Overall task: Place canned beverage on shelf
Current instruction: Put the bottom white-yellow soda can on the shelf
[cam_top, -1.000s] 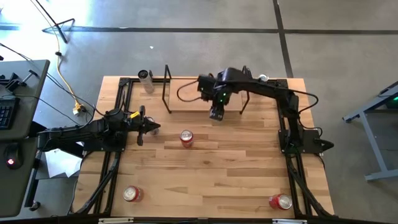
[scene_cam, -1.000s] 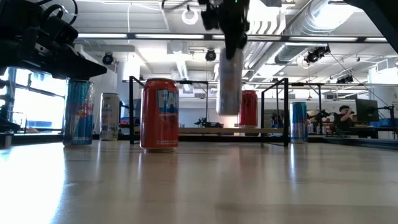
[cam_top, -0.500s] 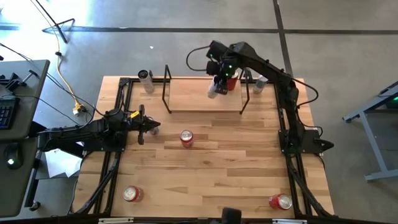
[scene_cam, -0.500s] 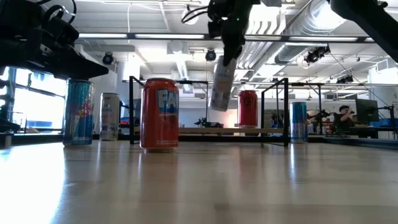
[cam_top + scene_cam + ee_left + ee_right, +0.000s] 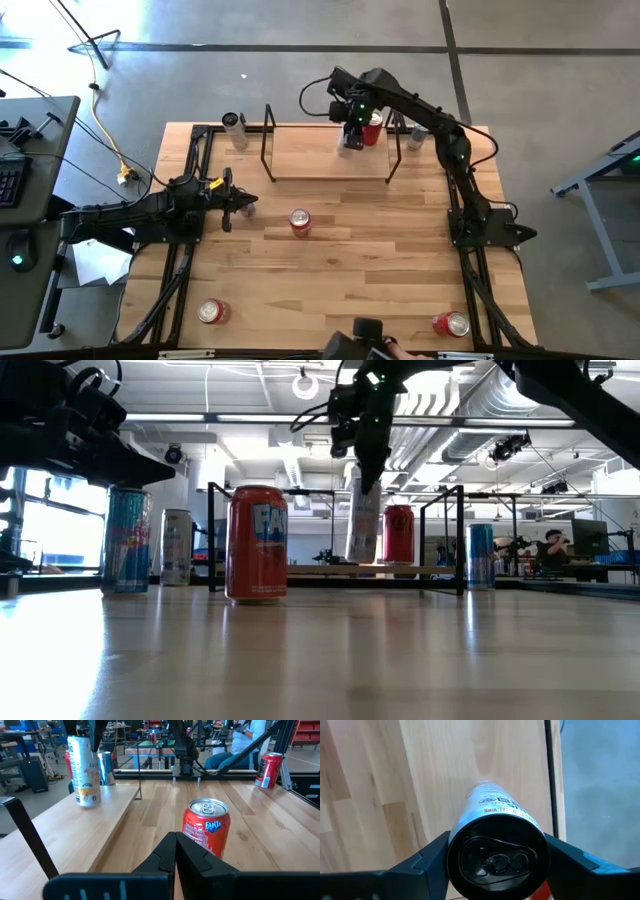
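High view: right gripper at upper centre, clamped on a slim silver can over the far right part of the shelf. A red can stands just beside it on the shelf. Left gripper sits mid-left over the table, fingers shut, empty. More cans: one red at table centre, two red near the bottom corners, one silver at upper left.

Low view: silver can hangs slightly tilted under the right gripper, centre frame, its base low over the shelf plank; touching or not, can't tell. Fanta can stands in the foreground to the left. Workshop room behind.

Left wrist view: shut fingers point at the Fanta can.

Right wrist view: fingers grip the silver can on both sides, plank below.
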Robot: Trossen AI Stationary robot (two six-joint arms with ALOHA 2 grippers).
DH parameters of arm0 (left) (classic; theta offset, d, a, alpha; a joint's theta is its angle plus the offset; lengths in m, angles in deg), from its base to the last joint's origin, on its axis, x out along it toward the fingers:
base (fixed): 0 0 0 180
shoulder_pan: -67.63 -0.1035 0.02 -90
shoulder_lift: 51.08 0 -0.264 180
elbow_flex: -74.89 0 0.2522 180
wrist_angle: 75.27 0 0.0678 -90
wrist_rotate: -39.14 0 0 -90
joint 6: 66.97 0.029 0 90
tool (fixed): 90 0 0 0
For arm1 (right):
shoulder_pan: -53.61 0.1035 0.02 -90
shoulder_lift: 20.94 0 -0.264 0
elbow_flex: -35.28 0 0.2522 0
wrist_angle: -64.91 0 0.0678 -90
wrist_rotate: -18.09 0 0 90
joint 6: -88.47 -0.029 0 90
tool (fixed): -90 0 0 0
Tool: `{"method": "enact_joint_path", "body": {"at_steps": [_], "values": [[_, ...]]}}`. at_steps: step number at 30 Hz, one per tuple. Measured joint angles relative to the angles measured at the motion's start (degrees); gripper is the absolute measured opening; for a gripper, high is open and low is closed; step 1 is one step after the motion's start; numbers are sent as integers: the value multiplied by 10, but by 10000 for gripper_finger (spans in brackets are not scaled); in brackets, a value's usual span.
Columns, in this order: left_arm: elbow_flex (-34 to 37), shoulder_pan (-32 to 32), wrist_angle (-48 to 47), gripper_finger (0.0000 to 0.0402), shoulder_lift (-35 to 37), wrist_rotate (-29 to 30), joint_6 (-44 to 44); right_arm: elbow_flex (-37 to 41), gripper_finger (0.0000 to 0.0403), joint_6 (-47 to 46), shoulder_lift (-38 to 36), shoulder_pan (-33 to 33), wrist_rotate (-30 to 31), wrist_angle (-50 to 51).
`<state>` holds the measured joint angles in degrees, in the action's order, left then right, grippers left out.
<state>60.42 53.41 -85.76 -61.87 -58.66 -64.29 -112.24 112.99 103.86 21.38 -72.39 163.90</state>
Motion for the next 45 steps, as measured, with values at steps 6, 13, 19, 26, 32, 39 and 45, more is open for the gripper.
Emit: {"method": "enact_joint_path", "body": {"at_steps": [6,13,19,26,32,39,45], "values": [[0,0,1,0,0,3,-3,0,239,0,2,0,8,-11],[0,0,5,0,0,8,-5,0,284,0,2,0,14,-19],[0,0,4,0,0,8,-5,0,294,0,2,0,15,-36],[0,0,4,0,0,8,-5,0,296,4,2,2,49,-38],[0,0,4,0,0,8,-4,-12,298,5,2,12,89,-24],[0,0,4,0,-1,11,4,-12,298,-1,-27,32,124,-28],[0,0,4,0,-2,17,6,-12,286,-32,-61,62,199,-14]]}}
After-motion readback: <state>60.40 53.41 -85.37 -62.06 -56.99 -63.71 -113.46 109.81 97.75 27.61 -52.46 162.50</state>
